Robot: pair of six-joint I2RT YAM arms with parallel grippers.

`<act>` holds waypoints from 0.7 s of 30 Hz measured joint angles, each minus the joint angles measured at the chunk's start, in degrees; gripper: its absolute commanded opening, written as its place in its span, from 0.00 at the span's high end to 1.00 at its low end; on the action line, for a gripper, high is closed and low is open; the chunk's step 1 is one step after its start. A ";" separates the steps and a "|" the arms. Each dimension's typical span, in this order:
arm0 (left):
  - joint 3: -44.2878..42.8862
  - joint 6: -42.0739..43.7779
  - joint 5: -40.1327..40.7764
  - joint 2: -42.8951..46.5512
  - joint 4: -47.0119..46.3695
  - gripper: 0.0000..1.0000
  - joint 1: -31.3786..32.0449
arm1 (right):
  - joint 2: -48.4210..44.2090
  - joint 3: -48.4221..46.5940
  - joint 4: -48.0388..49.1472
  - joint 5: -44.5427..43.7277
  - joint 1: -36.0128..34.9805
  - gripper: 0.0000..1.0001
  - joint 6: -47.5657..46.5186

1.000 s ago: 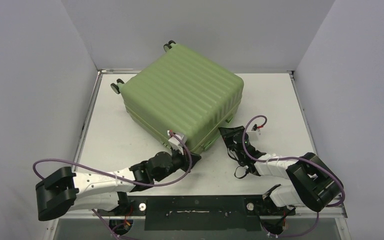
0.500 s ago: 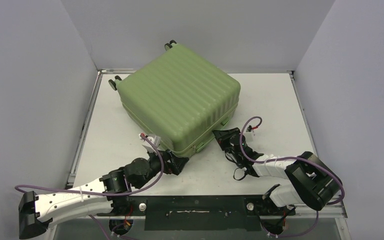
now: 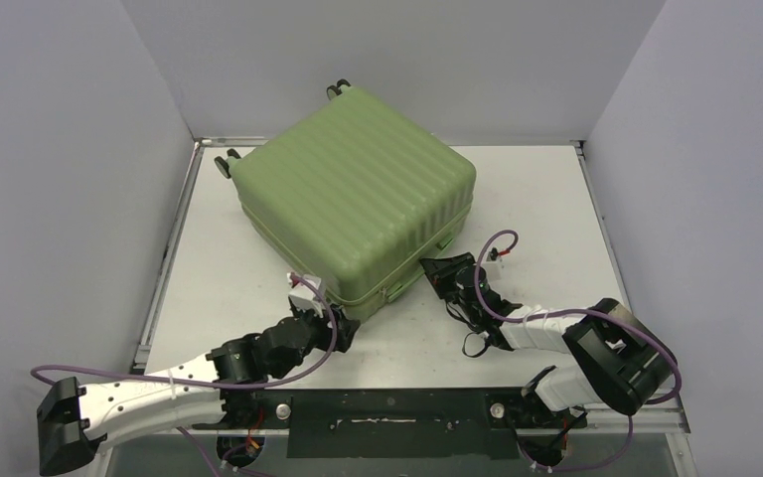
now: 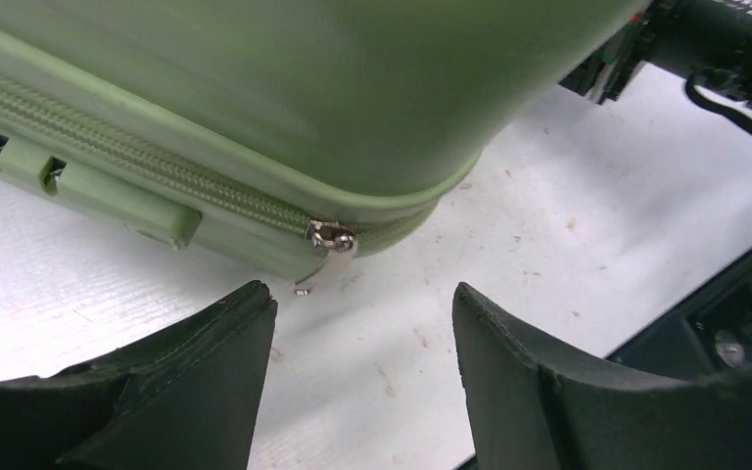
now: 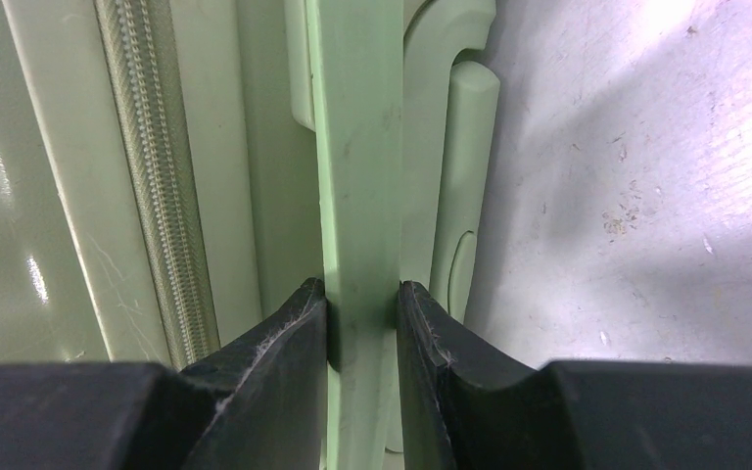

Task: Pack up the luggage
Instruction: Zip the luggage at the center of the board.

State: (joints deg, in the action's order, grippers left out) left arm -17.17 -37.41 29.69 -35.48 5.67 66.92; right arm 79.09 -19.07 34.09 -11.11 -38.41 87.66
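Left wrist | left end effector (image 4: pixel 362 294) spread | right end effector (image 5: pixel 362 299) pinching luggage (image 3: pixel 353 194), possibly its handle (image 5: pixel 357 117)

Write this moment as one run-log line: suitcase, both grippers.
luggage: light-green ribbed hard-shell suitcase, closed, flat on table | left gripper: open, facing silver zip pull | right gripper: shut on green side handle

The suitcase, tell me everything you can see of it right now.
The suitcase is a light-green hard shell with a ribbed top, and it looks like plastic. It lies flat and closed on the table, turned at an angle, with black wheels at its far left end. A green zipper runs round its side, and the metal pull hangs at the near corner. The right gripper is clamped on its side handle. The left gripper stands open before the pull, not touching it.
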 measured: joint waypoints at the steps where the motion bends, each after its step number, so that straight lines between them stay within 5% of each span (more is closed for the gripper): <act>1: 0.00 0.68 -0.13 -1.16 -0.87 0.36 -0.33 | 0.11 -0.04 0.11 0.11 0.00 1.00 0.00; 15: -0.02 7.48 -7.45 -10.23 -8.33 0.49 -8.22 | 0.37 -0.11 0.52 0.74 0.00 1.00 -0.15; 21: 0.00 9.97 -9.81 -8.44 -7.10 0.71 -8.52 | 0.55 -0.11 0.76 0.74 0.00 1.00 -0.15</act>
State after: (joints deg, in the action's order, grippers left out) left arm -17.17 -27.44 19.88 -43.92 -1.43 58.39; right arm 79.64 -19.18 34.85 -10.37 -38.41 87.50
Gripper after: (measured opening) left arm 0.369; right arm 0.270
